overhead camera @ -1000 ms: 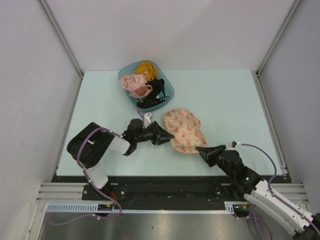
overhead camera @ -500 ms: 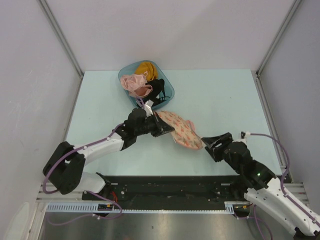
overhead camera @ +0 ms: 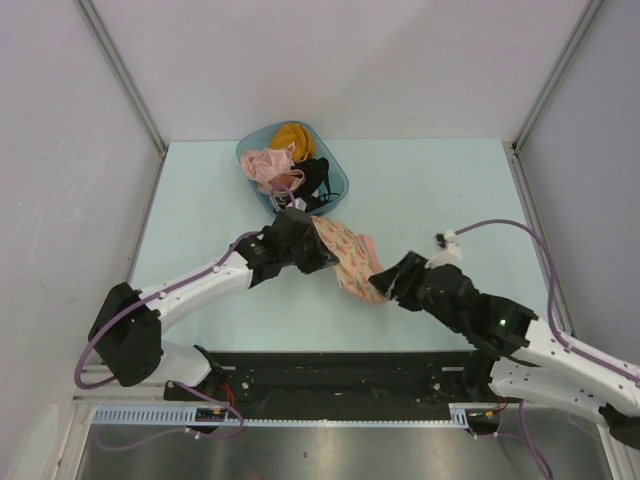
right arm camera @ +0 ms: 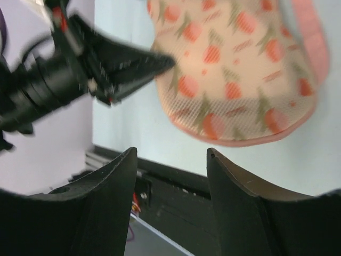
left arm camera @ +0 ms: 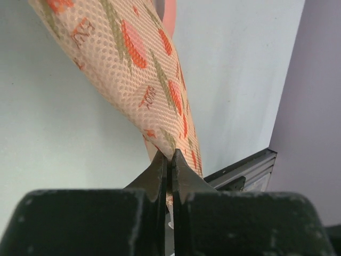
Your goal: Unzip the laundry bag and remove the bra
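within the last second our left claw (left arm camera: pixel 170 160) has pinched shut on the edge of the laundry bag (overhead camera: pixel 350 262) and tipped it up off the bench (overhead camera: pixel 450 190), while our right claw (right arm camera: pixel 171 154) has spread and come in from 4 o'clock, so unzipping can begin. we cannot make out the zip pull, and the bra is hidden.

Laundry bag (left arm camera: pixel 133 69) pinched in the left gripper (left arm camera: pixel 169 158) is open-weave mesh cloth, soft and matt. Gripper's matt black plastic, worktop (left arm camera: pixel 58 138) under it smooth, faint sheen.
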{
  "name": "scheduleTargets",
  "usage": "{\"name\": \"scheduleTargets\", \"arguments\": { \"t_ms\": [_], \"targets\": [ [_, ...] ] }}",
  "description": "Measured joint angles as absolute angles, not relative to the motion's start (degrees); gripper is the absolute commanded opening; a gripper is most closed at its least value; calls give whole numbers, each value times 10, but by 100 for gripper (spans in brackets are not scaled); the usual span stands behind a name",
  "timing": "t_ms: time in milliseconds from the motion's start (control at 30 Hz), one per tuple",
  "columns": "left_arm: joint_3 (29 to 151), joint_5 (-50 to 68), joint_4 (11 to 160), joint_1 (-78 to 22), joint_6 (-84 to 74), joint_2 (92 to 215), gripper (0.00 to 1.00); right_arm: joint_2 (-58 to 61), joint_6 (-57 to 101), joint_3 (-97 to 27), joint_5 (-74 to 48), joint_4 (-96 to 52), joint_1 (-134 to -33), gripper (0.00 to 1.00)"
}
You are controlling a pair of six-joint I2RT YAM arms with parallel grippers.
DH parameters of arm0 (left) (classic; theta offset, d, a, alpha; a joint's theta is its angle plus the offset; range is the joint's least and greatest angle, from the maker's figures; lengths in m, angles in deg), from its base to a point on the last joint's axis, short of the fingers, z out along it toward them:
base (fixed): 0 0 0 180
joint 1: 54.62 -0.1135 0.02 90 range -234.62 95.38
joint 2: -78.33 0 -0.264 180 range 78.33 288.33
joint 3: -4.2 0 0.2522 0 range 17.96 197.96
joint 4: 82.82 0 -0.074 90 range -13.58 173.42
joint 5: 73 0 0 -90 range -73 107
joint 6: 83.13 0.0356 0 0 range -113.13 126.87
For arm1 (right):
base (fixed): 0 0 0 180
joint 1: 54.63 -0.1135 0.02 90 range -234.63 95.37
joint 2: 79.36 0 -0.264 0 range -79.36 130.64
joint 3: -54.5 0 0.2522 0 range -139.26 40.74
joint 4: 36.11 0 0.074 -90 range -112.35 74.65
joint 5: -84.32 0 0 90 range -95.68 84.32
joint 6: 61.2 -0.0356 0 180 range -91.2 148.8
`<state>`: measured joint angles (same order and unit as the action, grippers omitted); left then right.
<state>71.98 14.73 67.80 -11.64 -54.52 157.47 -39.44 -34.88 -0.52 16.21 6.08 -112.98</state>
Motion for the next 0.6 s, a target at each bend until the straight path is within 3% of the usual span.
{"name": "scheduleTargets", "arguments": {
  "t_ms": [200, 600],
  "targets": [
    [799, 167, 596, -112, -545, 1618, 1, -265, -328, -36, 190, 17, -1231, 60],
    [801, 175, 560, -110, -547, 1613, 1, -189, -302, -36, 165, -60, -1222, 62]
  ]
}}
